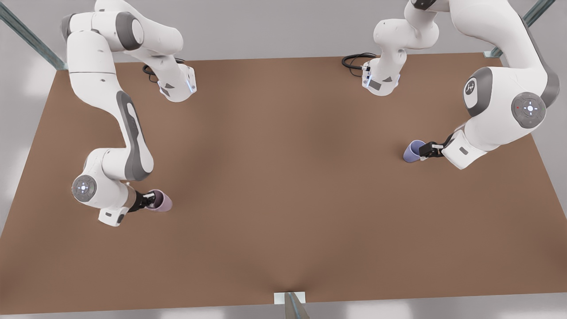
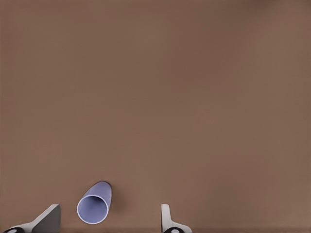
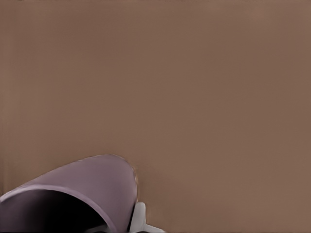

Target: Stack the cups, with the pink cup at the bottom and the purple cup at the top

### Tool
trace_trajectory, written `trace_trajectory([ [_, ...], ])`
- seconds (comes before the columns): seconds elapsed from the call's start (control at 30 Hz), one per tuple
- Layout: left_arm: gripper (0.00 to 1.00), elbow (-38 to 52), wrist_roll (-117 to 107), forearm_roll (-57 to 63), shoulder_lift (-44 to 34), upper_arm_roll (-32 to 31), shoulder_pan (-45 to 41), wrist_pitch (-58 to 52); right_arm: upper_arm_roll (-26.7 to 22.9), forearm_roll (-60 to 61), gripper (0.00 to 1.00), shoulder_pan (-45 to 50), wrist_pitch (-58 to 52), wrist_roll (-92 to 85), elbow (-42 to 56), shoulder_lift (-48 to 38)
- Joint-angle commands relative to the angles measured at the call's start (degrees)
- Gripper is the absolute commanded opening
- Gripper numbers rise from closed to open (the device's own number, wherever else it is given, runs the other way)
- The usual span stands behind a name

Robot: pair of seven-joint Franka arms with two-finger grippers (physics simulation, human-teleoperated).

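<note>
In the front view, the two cups are seen well apart on the table point(image 1: 283, 212). The purple cup point(image 1: 414, 151) lies toward the front view's right, with the left gripper point(image 1: 426, 149) right at it. The pink cup point(image 1: 161, 200) lies toward the front view's left, with the right gripper point(image 1: 148, 200) against its mouth end. Each arm is thus matched to the cup on its own side, and most of the table's width is left between the cups.

In the left wrist view, the purple cup point(image 2: 94, 208) is shown with its open mouth turned toward the camera and its body tapering away. The jaws are spread wide. The cup sits between them but off centre, closer to the darker finger point(image 2: 48, 219) than to the pale one point(image 2: 166, 218), and no contact is visible.

In the right wrist view, the pink cup point(image 3: 73, 194) is seen very close, with its dark inside facing the camera. The jaws are closed on its rim.

The coming move is judged to turn on the pink cup. That cup would have to be carried toward the middle of the table, toward the purple one.
</note>
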Motion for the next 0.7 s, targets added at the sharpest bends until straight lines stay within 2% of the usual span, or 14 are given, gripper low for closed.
trace_trajectory([
  [0.0, 1.00, 0.0, -0.1, 0.0, 0.0, 0.0, 0.1, -0.3, 0.1, 0.3, 0.21, 2.3, -0.5, 19.9, 0.4, 0.0],
  [0.1, 1.00, -0.1, 0.4, 0.0, 0.0, 0.0, 0.0, -0.3, 0.1, 1.1, 0.21, 7.9, -0.5, 27.4, 1.1, 0.0],
  [0.2, 1.00, -5.8, 2.2, -0.1, -0.7, 1.8, 0.5, 0.9, 0.1, 1.1, 0.21, 14.4, 0.8, 38.9, 2.8, 0.7],
  [0.3, 1.00, -12.6, 6.2, 0.0, -1.3, 1.8, 2.8, 8.0, 5.1, 0.4, 0.21, 15.3, 0.4, 49.1, 4.7, 1.0],
  [0.33, 1.00, -14.6, 12.2, 0.0, -1.2, 1.9, 3.5, 8.2, 4.8, 0.5, 0.21, 19.0, 0.6, 53.0, 4.7, 0.8],
  [0.47, 1.00, -24.3, 21.4, 0.0, -0.5, 4.0, 6.0, 20.4, 4.8, 0.5, 0.21, 26.1, 0.7, 62.9, 5.4, 1.0],
  [0.6, 1.00, -24.7, 24.5, 0.0, 2.8, 6.2, 8.8, 24.2, 5.2, 0.9, 0.21, 30.0, 0.6, 67.2, 10.6, 5.3],
  [0.67, 1.00, -28.5, 24.6, 0.0, 2.9, 6.2, 8.9, 26.9, 5.1, 0.6, 0.21, 34.0, 0.6, 70.3, 12.9, 7.7],
])
